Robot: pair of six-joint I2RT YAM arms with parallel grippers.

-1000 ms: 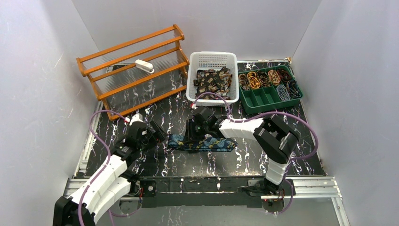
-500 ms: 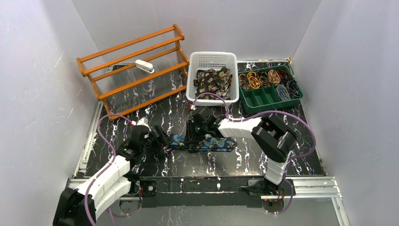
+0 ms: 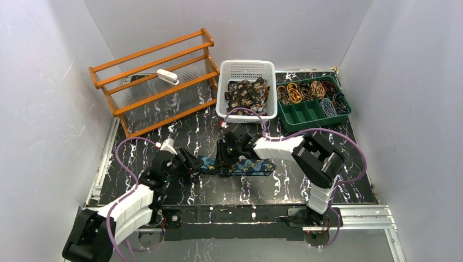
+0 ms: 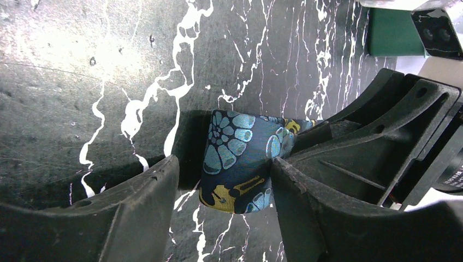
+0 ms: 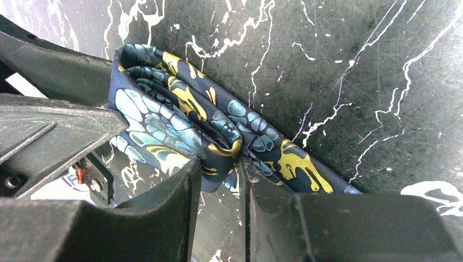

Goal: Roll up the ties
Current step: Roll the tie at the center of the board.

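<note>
Top, left-wrist and right-wrist views of a black marbled tabletop (image 3: 327, 180). A dark blue tie (image 3: 248, 167) with teal and gold paisley lies flat near the centre, running left to right between the two arms.

The left end effector (image 3: 188, 162) is low at the tie's left end. In the wrist view that end (image 4: 235, 164) sits between its spread fingers (image 4: 136, 207). One finger touches the fabric and the other stands clear of it, so the left end effector (image 4: 224, 169) is open astride the tie and does not clamp it.

The right end effector (image 3: 224, 160) is just beside it, over the same end. Its wrist view shows bunched folds of the tie (image 5: 164, 120), with the right end effector (image 5: 219, 166) drawn nearly together and pinching a fold.

At the far edge stand a wooden rack (image 3: 158, 76), a white basket (image 3: 248, 68) holding loose brown ties (image 3: 248, 94), and a green tray (image 3: 311, 113) with rolled ties (image 3: 306, 91) in its rear compartments.
</note>
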